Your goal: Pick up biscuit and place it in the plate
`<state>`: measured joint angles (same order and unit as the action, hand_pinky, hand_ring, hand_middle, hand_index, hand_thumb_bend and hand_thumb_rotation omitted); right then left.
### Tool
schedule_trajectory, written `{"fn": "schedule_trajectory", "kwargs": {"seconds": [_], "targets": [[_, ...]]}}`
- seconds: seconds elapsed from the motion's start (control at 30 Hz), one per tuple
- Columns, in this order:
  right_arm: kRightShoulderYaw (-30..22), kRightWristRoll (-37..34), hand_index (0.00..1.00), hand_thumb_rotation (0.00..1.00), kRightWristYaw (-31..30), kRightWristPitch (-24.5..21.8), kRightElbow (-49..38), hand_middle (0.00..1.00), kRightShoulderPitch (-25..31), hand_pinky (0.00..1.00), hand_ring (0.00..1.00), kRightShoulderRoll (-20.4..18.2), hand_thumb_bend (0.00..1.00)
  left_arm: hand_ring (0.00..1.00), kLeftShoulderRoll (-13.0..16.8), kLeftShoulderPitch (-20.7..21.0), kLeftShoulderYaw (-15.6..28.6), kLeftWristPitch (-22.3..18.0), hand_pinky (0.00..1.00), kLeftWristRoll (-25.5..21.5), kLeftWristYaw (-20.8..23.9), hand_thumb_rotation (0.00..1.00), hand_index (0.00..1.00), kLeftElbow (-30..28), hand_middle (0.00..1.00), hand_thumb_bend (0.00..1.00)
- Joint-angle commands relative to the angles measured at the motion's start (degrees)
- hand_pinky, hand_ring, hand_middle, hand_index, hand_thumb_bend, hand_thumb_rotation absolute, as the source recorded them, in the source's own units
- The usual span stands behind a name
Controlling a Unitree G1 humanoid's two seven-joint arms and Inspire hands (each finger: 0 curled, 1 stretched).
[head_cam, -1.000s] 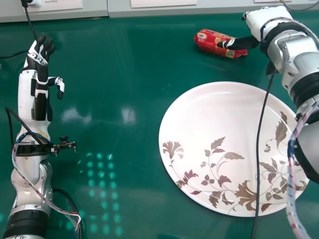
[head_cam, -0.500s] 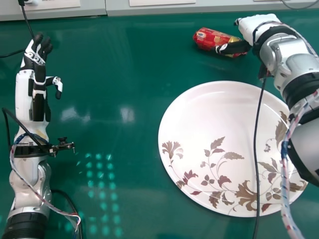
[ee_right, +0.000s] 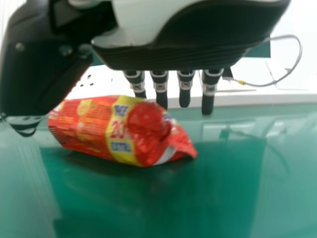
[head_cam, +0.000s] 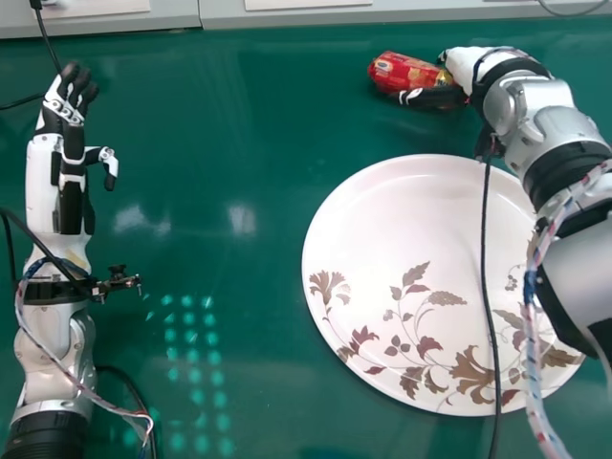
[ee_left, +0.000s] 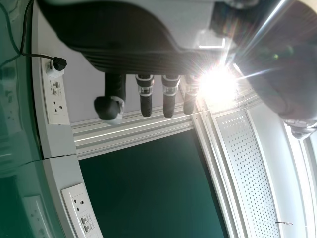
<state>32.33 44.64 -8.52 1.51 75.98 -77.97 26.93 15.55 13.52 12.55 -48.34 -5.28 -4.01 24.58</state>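
A red biscuit packet [head_cam: 407,75] lies on the green table behind the plate [head_cam: 411,210], which is white with brown leaves. My right hand [head_cam: 469,65] is at the packet's right end, its thumb along the near side. In the right wrist view the packet [ee_right: 119,131] lies between the thumb and the fingers of my right hand [ee_right: 159,85], which are straight, not curled round it. My left hand [head_cam: 69,110] is over the table's left side, fingers extended; the left wrist view shows its fingers [ee_left: 169,96] straight too.
A black cable [head_cam: 485,277] hangs from the right arm across the plate. Along the table's far edge runs a grey panel [head_cam: 287,17]. Another black cable [head_cam: 50,40] comes down near the left hand.
My right hand has moved left and slightly nearer the robot, closing in around the packet's right end. The packet looks almost unmoved. The left arm has shifted slightly left.
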Motion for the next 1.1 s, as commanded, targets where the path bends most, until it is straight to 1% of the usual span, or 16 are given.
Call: {"fn": "schedule_trajectory", "kwargs": {"seconds": [0.0, 0.1, 0.2, 0.37, 0.4, 0.47, 0.57, 0.67, 0.77, 0.8, 0.87, 0.93, 0.97, 1.0, 1.03, 1.07], "targets": [[0.7, 0.6, 0.99, 0.53, 0.8, -0.6, 0.6, 1.00, -1.1, 0.81, 0.93, -1.2, 1.00, 1.00, -3.2, -9.8, -0.3, 1.1, 0.00, 2.2, 1.4, 0.86, 1.00, 4.6, 0.98, 1.00], [1.6, 1.3, 0.98, 0.53, 0.9, -0.9, 0.8, 1.00, -0.9, 0.89, 0.95, -1.8, 1.00, 1.00, -3.6, -10.7, -0.3, 2.0, 0.00, 2.3, 1.8, 0.86, 1.00, 2.6, 0.98, 1.00], [2.9, 2.6, 0.96, 0.55, 1.6, -0.8, 0.9, 0.97, -0.6, 0.86, 0.92, -2.0, 1.00, 1.00, -3.8, -11.8, -0.3, 3.2, 0.00, 2.8, 2.6, 0.87, 1.00, 0.6, 0.97, 1.00], [2.6, 2.1, 0.94, 0.55, 1.6, -1.2, 1.0, 0.95, 0.0, 0.86, 0.91, -2.5, 1.00, 1.00, -3.8, -12.9, -0.5, 5.1, 0.00, 1.8, 1.8, 0.85, 1.00, -1.5, 0.97, 1.00], [2.7, 2.1, 0.94, 0.54, 1.5, -1.1, 1.0, 0.95, 0.0, 0.87, 0.91, -2.6, 1.00, 1.00, -3.7, -13.0, -0.5, 5.3, 0.00, 1.8, 1.8, 0.85, 1.00, -1.6, 0.97, 1.00], [3.6, 3.1, 0.93, 0.55, 2.0, -1.1, 1.0, 0.94, 0.0, 0.84, 0.89, -2.5, 1.00, 1.00, -3.4, -12.8, -0.4, 4.8, 0.00, 1.7, 1.4, 0.85, 1.00, -0.9, 0.97, 1.00], [3.5, 3.0, 0.93, 0.56, 2.1, -1.3, 1.1, 0.94, 0.1, 0.82, 0.89, -2.5, 1.00, 1.00, -3.2, -12.3, -0.3, 4.3, 0.00, 1.9, 1.3, 0.85, 1.00, -0.3, 0.98, 1.00], [2.9, 2.4, 0.93, 0.56, 2.3, -1.2, 1.1, 0.91, 0.2, 0.75, 0.84, -2.5, 1.00, 1.00, -2.9, -12.0, -0.2, 4.1, 0.00, 2.6, 1.7, 0.86, 1.00, -0.1, 0.98, 1.00], [2.0, 1.4, 0.92, 0.51, 2.3, -1.1, 1.0, 0.91, 0.3, 0.76, 0.85, -2.3, 1.00, 1.00, -2.8, -11.8, -0.1, 3.6, 0.00, 2.2, 1.3, 0.86, 1.00, 0.2, 0.99, 1.00], [2.2, 1.6, 0.92, 0.51, 2.2, -1.2, 1.0, 0.92, 0.3, 0.76, 0.86, -2.3, 1.00, 1.00, -2.8, -11.8, -0.1, 3.6, 0.00, 2.3, 1.4, 0.86, 1.00, 0.3, 0.98, 1.00], [2.4, 1.7, 0.92, 0.49, 2.2, -1.4, 1.1, 0.93, 0.3, 0.72, 0.85, -2.3, 1.00, 1.00, -2.7, -11.9, 0.0, 3.6, 0.00, 2.4, 1.6, 0.87, 1.00, 0.1, 0.98, 1.00], [2.8, 2.2, 0.91, 0.43, 2.8, -1.8, 1.1, 0.92, 0.4, 0.64, 0.80, -2.4, 1.00, 1.00, -2.8, -12.1, 0.1, 3.7, 0.00, 2.4, 1.7, 0.87, 1.00, -0.3, 0.98, 1.00], [3.4, 2.8, 0.89, 0.28, 2.9, -2.3, 1.3, 0.89, 0.4, 0.62, 0.77, -2.7, 0.94, 1.00, -3.0, -12.4, 0.1, 4.2, 0.00, 2.3, 1.8, 0.87, 1.00, -1.1, 0.98, 1.00], [3.8, 3.2, 0.88, 0.19, 3.1, -2.7, 1.4, 0.87, 0.5, 0.63, 0.77, -2.9, 0.89, 1.00, -3.2, -12.8, 0.1, 4.7, 0.00, 1.9, 1.8, 0.87, 1.00, -1.9, 0.97, 1.00], [4.3, 3.7, 0.86, 0.10, 3.7, -3.0, 1.5, 0.81, 0.6, 0.56, 0.69, -3.1, 0.83, 1.00, -3.3, -13.0, 0.0, 5.0, 0.00, 1.1, 1.3, 0.87, 1.00, -2.3, 0.97, 1.00], [4.9, 4.3, 0.83, 0.05, 4.5, -2.8, 1.5, 0.78, 0.7, 0.48, 0.58, -3.1, 0.67, 1.00, -3.3, -13.3, 0.0, 5.2, 0.00, 1.0, 1.3, 0.86, 1.00, -2.8, 0.97, 1.00]]}}
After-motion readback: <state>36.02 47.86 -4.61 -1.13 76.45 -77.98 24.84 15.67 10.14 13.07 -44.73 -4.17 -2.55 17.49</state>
